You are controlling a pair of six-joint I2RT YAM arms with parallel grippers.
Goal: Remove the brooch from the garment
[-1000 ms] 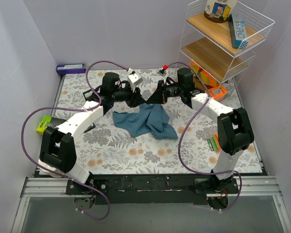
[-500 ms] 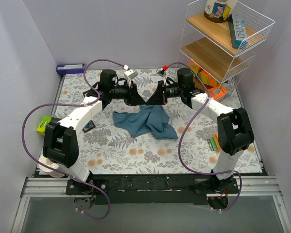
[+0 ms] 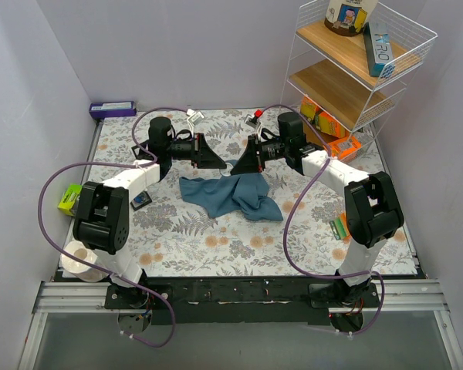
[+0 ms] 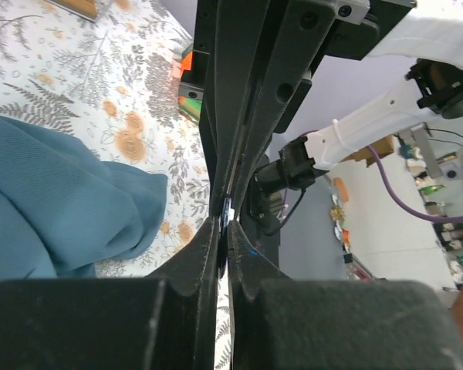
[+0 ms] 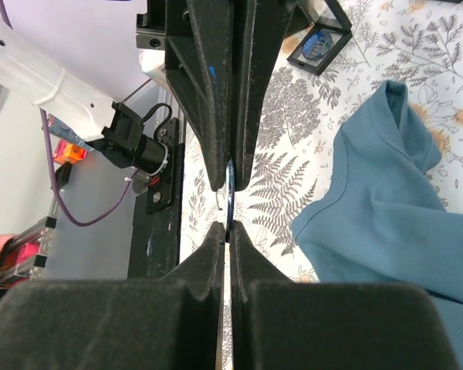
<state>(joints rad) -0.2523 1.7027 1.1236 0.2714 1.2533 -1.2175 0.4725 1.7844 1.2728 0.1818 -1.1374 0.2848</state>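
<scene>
Left claw (image 4: 223, 239), clenched, now drawn back slightly from above the shirt (image 3: 231, 193), still tip to tip with the clenched right claw (image 5: 229, 235); shirt slack on the tabletop (image 3: 177, 231); brooch not discernible, probably pinched between the tips, removal unconfirmed.

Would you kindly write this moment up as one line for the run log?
left gripper shut | right gripper shut | tips meeting, apart from shirt | shirt crumpled on table | brooch not made out
</scene>
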